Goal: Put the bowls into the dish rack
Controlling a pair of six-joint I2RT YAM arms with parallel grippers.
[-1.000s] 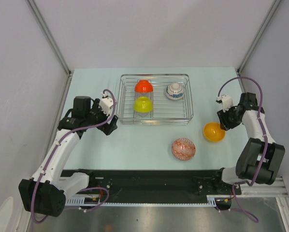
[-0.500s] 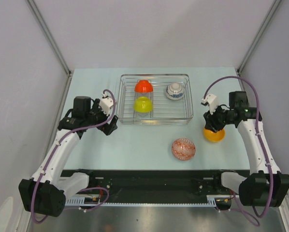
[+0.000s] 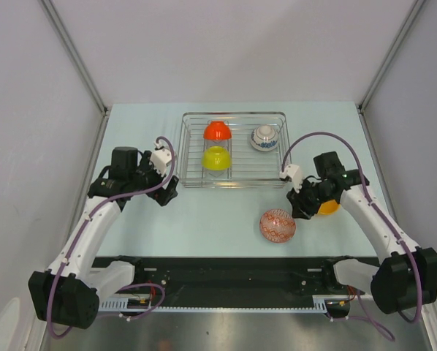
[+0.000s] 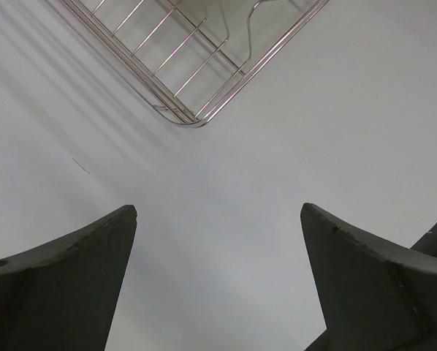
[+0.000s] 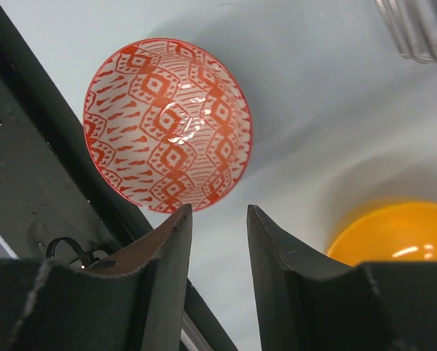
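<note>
The silver wire dish rack point(image 3: 286, 150) stands at the back centre and holds an orange-red bowl point(image 3: 217, 131), a yellow-green bowl point(image 3: 216, 158) and a white-and-blue bowl point(image 3: 264, 137). On the table in front lie a red-patterned bowl point(image 3: 278, 224) point(image 5: 167, 124) and an orange-yellow bowl point(image 3: 328, 207) point(image 5: 401, 234). My right gripper point(image 3: 299, 210) point(image 5: 218, 208) hangs between these two, jaws partly open with only table between them. Left of the rack's near corner point(image 4: 196, 73), my left gripper point(image 3: 166, 191) point(image 4: 218, 208) is wide open and holds nothing.
The black base rail point(image 3: 226, 274) runs along the near edge, close in front of the patterned bowl. Grey side walls point(image 3: 36, 146) close in the table on both sides. The right arm partly covers the orange-yellow bowl in the top view.
My right arm has swung left, from the right side of the orange-yellow bowl to the gap between it and the patterned bowl. The left arm and all bowls stayed still.
</note>
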